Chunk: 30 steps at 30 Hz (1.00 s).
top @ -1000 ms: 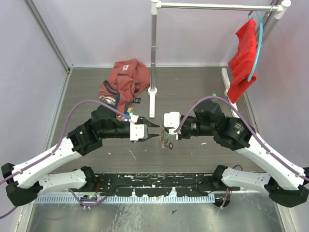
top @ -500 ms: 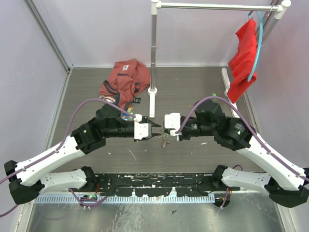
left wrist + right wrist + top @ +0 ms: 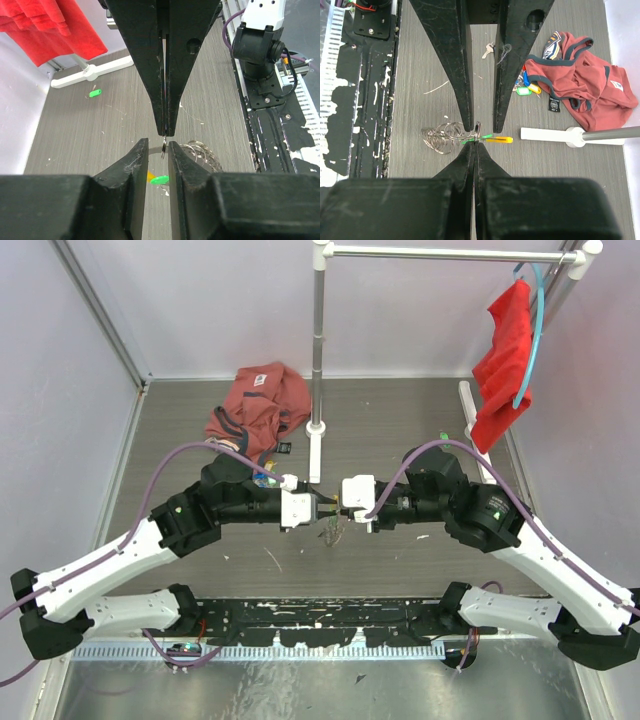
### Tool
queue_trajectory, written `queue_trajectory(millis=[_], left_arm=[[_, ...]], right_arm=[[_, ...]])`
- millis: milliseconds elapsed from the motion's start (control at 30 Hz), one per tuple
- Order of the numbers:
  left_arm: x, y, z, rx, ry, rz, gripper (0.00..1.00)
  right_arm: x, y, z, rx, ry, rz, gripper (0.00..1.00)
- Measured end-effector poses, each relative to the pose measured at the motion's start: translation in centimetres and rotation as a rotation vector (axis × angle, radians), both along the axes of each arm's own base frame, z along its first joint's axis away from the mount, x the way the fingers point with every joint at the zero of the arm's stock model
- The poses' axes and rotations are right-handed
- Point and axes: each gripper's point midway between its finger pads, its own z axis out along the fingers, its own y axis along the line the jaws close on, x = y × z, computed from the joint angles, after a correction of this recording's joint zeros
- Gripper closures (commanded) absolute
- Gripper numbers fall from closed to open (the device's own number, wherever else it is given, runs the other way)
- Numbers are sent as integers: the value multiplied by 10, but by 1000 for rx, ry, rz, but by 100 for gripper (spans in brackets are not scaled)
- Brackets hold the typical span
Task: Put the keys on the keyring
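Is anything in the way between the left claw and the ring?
Nothing visible is in the way. The ring, pinched by the shut right gripper, sits right in the gap of the open left gripper.

Left tool [image 3: 158, 147] and right tool [image 3: 475, 146] level, tip to tip; left jaws narrowly parted; right jaws pressed together

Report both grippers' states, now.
Left gripper: open, jaws either side of the keyring, not clamped.
Right gripper: shut on the keyring.
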Motion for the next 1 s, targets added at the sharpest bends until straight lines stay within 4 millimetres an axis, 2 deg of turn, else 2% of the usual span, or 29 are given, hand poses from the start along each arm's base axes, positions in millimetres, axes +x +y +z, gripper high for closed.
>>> queue_trajectory(millis=[367, 667, 867, 967, 1000], left_arm=[[-1, -1, -1, 3, 1, -4, 73], [-1, -3, -4, 11, 4, -7, 80], [-2, -5, -3, 11, -1, -13, 87], [-2, -5, -3, 11, -2, -14, 99], [-2, -5, -3, 12, -1, -15, 100]], right_arm=[[-1, 0, 0, 2, 0, 3, 99], [-2, 0, 1, 4, 3, 9, 99], [-2, 0, 3, 13, -4, 9, 99], [-2, 0, 4, 15, -7, 9, 99], [-2, 0, 4, 16, -7, 9, 99]])
